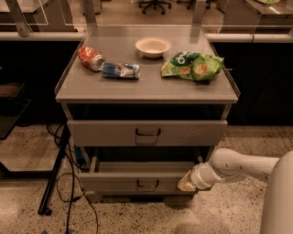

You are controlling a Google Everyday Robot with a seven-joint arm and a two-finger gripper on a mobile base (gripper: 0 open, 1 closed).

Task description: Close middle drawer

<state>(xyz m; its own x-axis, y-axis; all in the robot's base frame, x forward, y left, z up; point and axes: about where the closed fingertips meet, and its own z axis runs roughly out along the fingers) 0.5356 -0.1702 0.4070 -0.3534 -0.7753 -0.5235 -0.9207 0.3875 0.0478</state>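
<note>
gripper [185, 183]: lowest and nearest item, pressed against the right end of the front panel of the middle drawer [114, 183]. it is drawn narrow; it holds nothing visible. the white arm [238, 167] reaches it from the right of the middle drawer, over the speckled floor [229, 215].

middle drawer: pulled out from the grey cabinet, low side walls and part of its interior exposed behind the short front panel. small loop handle [147, 184] at the panel's centre, left of the gripper and clear of it.

left of the middle drawer: black cables [68, 183] trailing on the floor, and a slanted black stand leg [52, 183].

directly above the middle drawer: the taller-fronted upper drawer [100, 132], with a darker loop handle [148, 133] at its centre. it protrudes less than the middle drawer.

higher above the middle drawer: the worktop [146, 91]. on it, above the drawer's left part, a red can [90, 58] lying on its side and a blue can [121, 70] just beside it. above the drawer's centre, towards the back, a pale bowl [153, 46], upright. above the drawer's right part, a green snack bag [192, 66], lying flat.

farthest beyond the middle drawer: a chair base [155, 4].
</note>
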